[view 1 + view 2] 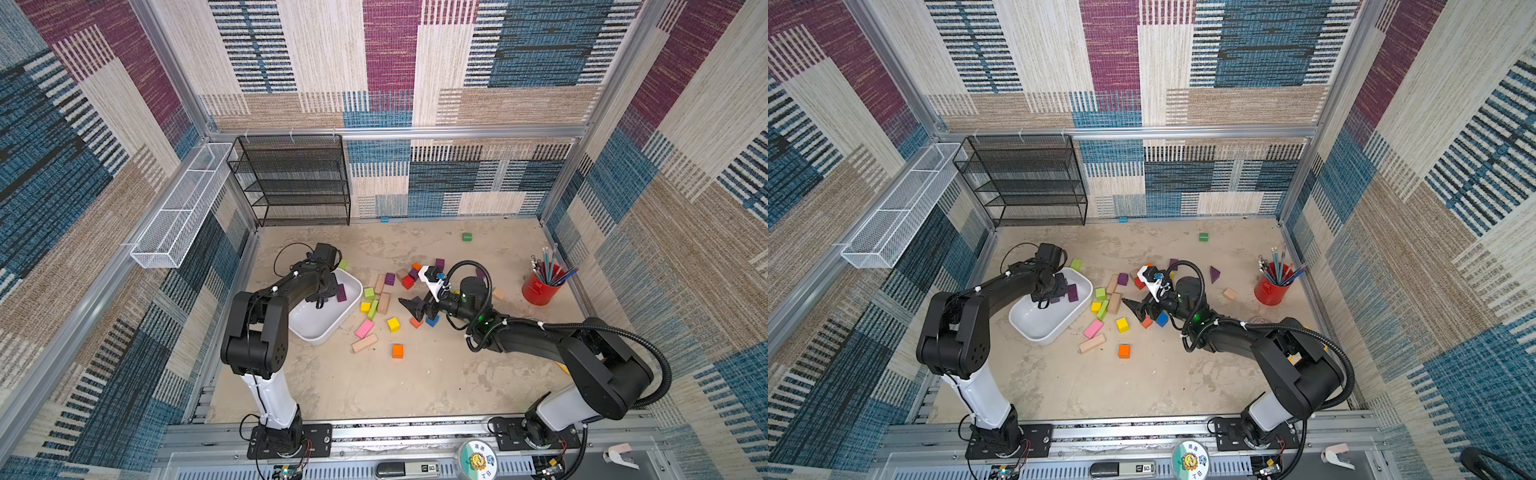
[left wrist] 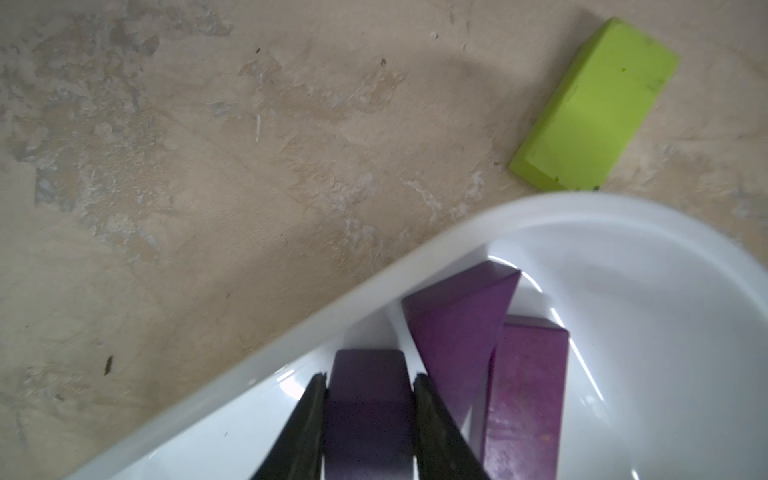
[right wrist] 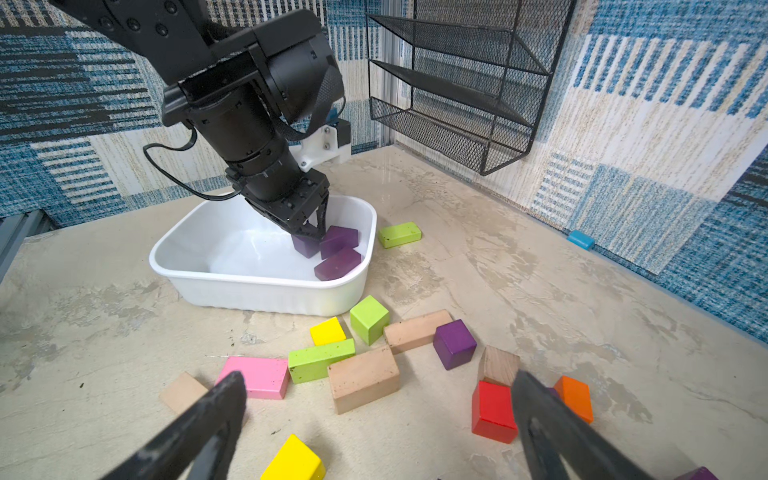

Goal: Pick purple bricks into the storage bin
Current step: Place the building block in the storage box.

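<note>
The storage bin is a smooth, glossy white plastic tub with rounded corners and a rolled rim, standing on a mottled, stone-like beige surface. Inside it, at the end nearest a matte lime-green oblong, lie three purple bricks of painted wood: a sharp-edged triangular wedge, a flat-faced oblong with a faintly scuffed finish, and a darker squarish block. The left arm is bent at the elbow, its wrist tipped steeply down, so that the left gripper sits within the bin's walls. Its tapered black fingers flank the darker block closely on both sides; whether they press it or stand just clear cannot be told. The right arm stretches low over the surface, nearly level, and the right gripper points toward the bin with its jaws spread wide and nothing between them. It hovers above a scatter of hard-edged blocks. Among them are a purple cube, a pink oblong, a bare-grained wooden oblong and a glossy red cube. In a top view a purple wedge stands farther off, on the surface beyond the right arm.
</note>
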{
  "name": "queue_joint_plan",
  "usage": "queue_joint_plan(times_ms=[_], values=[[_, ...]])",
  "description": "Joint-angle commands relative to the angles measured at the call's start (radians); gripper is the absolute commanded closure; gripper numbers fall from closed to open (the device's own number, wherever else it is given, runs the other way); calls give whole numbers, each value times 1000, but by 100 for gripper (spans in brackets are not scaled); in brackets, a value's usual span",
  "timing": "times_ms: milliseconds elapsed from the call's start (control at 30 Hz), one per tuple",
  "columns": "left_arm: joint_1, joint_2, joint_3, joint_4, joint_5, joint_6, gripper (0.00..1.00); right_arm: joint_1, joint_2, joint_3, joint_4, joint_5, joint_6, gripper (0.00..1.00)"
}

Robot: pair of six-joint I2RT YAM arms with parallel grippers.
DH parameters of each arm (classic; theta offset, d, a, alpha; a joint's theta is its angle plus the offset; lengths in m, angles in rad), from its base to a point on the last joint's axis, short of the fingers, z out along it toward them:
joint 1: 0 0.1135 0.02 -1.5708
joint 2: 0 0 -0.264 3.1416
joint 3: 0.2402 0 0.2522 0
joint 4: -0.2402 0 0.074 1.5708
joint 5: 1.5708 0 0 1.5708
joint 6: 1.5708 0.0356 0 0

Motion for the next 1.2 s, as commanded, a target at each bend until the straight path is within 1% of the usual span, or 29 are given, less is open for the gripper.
queue_joint_plan(times_ms=[0,133,233,733,1000,1167], values=[[1,-20,16,-12,-17,0,57,3,2,8,7,-4,-10,0],[1,-39,28,-29,-12,-8,51,4,4,10,4,-2,-9,0],[1,-52,43,-56,-12,-15,49,3,3,10,3,0,-9,0],[-10,-190,40,-91,43,-8,43,3,-7,-2,23,26,3,0],[-61,-207,72,-96,75,38,47,3,-21,-15,49,97,20,0],[-120,-200,108,-102,64,86,47,3,-34,-28,70,141,37,0]])
